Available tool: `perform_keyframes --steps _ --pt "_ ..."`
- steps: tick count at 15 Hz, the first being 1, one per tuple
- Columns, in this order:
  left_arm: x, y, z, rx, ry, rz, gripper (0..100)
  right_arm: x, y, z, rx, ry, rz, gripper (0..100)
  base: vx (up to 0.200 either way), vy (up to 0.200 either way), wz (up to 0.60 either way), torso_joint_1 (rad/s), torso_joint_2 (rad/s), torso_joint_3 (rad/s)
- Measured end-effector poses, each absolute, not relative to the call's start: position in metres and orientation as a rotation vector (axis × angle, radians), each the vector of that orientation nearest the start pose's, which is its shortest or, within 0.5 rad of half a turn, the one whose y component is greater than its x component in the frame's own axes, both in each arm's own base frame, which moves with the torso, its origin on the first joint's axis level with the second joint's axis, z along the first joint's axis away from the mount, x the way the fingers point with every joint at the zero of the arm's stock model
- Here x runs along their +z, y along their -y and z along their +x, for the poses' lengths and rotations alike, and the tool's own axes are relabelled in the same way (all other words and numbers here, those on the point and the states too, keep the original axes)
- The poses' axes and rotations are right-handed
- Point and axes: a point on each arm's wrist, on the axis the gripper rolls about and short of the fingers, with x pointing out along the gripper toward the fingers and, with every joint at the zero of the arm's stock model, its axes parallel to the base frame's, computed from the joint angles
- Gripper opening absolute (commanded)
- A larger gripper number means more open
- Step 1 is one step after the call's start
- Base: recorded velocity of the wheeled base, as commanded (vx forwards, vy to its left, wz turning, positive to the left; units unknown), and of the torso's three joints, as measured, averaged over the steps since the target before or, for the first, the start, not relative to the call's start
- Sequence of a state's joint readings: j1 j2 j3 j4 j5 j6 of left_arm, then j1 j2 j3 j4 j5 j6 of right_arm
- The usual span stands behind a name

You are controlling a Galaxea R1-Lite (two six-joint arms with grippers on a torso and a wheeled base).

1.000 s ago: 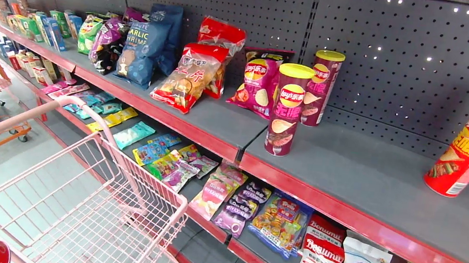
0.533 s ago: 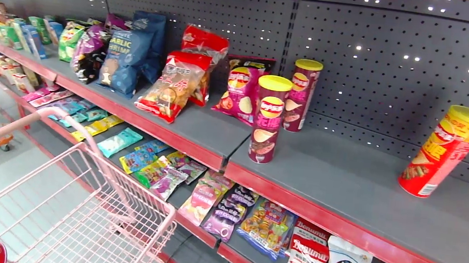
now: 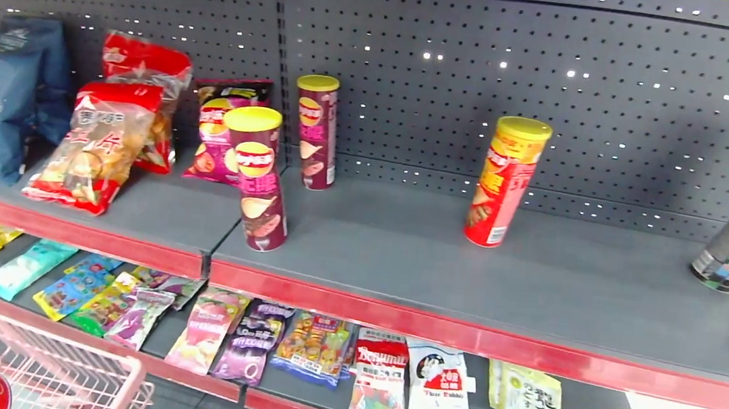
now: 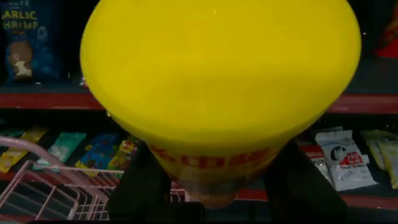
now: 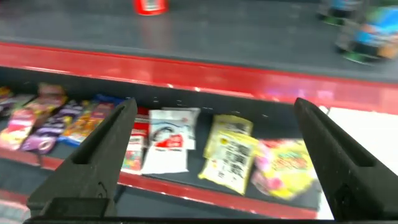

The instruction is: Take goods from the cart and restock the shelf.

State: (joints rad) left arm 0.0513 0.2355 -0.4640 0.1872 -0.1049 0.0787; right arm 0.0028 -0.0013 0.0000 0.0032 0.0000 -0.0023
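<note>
Chip can (image 4: 217, 74), red-bodied with yellow lid, gripped by left hand (image 4: 217, 186).

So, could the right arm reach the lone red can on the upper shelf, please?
Probably yes: the right gripper has open, empty jaws, faces the shelf, and nothing stands before the red can.
</note>
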Motion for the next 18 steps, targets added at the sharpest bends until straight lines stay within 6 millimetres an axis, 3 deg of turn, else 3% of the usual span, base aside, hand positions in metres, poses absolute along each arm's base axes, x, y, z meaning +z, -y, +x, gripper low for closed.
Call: perform_keyframes --steps 7,12,18 --pt "0.185 0.003 -0.035 -0.070 0.035 0.170 0 0.075 0.000 -0.023 0.004 -0.002 -0.005 100 0.000 0.000 0.00 0.000 0.00 0.000" --pt "0.185 0.003 -0.036 -0.069 0.041 0.171 0 0.075 0.000 -0.023 0.004 -0.002 -0.007 100 0.200 0.000 0.00 -0.003 0.00 0.002" --pt "0.175 0.003 -0.048 -0.141 0.065 0.177 0 0.075 0.000 -0.023 0.010 -0.002 -0.013 100 0.000 0.000 0.00 0.000 0.00 0.000"
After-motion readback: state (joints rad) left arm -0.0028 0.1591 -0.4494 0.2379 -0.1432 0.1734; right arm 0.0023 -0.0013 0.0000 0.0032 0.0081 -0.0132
